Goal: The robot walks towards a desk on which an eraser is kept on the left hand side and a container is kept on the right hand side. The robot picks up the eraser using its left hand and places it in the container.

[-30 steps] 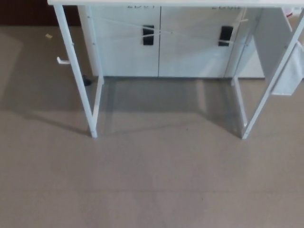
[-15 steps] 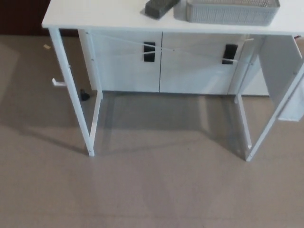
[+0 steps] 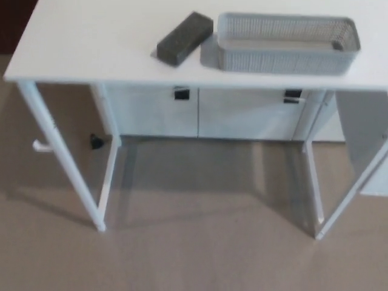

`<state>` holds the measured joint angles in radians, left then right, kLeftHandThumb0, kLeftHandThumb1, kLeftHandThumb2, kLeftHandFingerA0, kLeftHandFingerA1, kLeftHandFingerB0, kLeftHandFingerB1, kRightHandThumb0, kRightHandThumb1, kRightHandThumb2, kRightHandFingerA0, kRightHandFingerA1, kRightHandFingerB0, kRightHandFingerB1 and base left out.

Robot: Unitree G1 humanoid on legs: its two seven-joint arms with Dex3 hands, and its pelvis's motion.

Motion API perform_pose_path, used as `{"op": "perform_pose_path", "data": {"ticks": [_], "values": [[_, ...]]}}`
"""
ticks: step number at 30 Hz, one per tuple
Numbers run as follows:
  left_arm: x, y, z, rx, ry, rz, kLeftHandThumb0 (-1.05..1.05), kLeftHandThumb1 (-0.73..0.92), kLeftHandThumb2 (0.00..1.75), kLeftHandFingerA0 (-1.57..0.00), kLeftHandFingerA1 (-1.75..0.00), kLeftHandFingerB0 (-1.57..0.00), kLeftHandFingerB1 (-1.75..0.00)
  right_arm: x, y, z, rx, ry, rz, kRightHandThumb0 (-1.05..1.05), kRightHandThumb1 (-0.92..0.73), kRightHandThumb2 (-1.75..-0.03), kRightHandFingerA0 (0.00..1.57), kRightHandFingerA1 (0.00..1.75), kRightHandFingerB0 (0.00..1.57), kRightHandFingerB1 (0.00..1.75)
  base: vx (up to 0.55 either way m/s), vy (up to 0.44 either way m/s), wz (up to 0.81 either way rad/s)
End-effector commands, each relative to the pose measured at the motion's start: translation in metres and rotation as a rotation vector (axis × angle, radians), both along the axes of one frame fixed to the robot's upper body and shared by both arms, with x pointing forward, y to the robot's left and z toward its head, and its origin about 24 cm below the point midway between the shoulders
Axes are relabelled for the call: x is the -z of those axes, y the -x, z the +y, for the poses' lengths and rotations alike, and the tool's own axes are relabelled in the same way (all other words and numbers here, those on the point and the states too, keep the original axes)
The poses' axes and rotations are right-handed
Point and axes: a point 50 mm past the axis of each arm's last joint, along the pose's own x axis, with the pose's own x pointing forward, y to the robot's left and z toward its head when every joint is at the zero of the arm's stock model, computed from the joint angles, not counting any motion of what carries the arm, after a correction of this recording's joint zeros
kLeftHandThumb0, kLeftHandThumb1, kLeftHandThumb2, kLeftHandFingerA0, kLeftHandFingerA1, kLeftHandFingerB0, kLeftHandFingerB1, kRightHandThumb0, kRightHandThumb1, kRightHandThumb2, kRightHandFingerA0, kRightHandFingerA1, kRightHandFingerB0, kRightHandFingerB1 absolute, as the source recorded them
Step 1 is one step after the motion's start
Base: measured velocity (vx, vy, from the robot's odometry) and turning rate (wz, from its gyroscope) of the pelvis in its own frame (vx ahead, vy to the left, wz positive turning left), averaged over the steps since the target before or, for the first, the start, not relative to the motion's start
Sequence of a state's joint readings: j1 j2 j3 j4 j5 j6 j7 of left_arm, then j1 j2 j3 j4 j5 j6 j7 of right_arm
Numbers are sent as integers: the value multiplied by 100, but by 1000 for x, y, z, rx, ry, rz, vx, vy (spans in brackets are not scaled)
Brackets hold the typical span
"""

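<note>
Nothing of the handling is done yet: the dark eraser (image 3: 185,38) lies untouched on the white counter (image 3: 91,48), just left of the empty grey container (image 3: 285,42), and neither robot hand shows, so their state cannot be told.

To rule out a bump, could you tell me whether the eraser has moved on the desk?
No. The eraser sits just left of the container as before; only the camera view shifted.

I can read no text, label or number in this view. The dark rectangular block eraser (image 3: 185,38), grey perforated plastic container (image 3: 288,42) and white flat-topped desk (image 3: 85,54) carry none legible.
</note>
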<state>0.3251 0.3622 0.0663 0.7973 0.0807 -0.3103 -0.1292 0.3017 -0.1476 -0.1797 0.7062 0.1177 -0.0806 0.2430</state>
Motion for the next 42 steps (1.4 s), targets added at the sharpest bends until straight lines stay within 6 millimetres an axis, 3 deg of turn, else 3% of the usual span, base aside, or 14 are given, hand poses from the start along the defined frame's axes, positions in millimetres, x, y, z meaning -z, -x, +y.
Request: {"op": "perform_pose_path", "data": {"ticks": [1,27,42], "values": [[-6,0,5,26,-34,-16,-51,67,61,-44,-35,-32,-32,-4,-3,-1,-18,14,-25,-26,-46,-54,72,60,38,44,369,74,-38],[-1,6,2,93,-54,31,-52,69,61,-40,-34,-29,-31,-3,-1,-2,-37,-46,-38,-24,-45,-55,75,66,42,53,213,-29,1],[-3,3,-2,119,-51,25,-50,70,62,-40,-35,-28,-31,-4,-3,-2,-54,-55,-53,-28,-45,-56,69,65,39,53,79,97,2]]}}
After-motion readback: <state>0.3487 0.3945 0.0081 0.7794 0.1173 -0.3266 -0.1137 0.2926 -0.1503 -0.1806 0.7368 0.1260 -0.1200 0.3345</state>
